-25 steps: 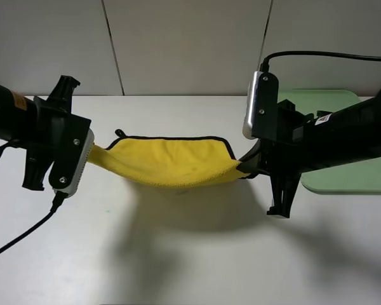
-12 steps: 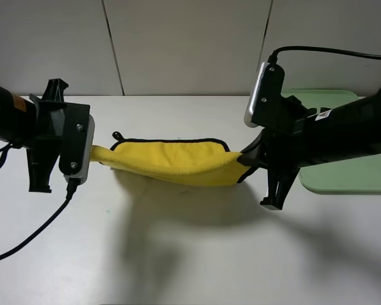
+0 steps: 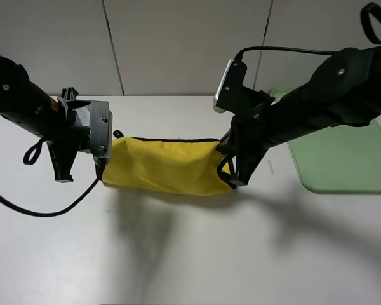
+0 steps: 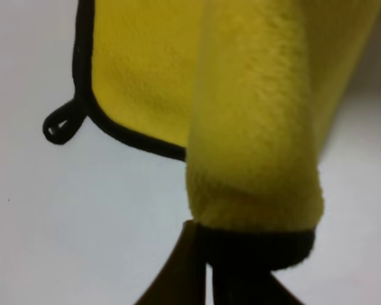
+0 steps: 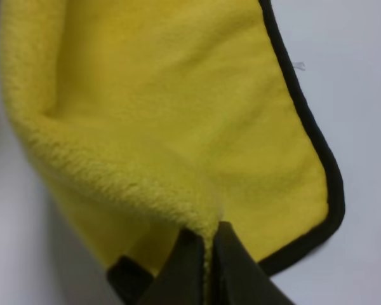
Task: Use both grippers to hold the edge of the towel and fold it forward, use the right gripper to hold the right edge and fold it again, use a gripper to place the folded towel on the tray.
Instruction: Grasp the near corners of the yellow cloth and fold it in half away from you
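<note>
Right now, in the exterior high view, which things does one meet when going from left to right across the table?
left gripper → yellow towel → right gripper → green tray

The towel still hangs; both grippers hold it up over the table.

White table w/ gray wall behind.
Wall spans frame top; two thin dark seams run down it.
</note>
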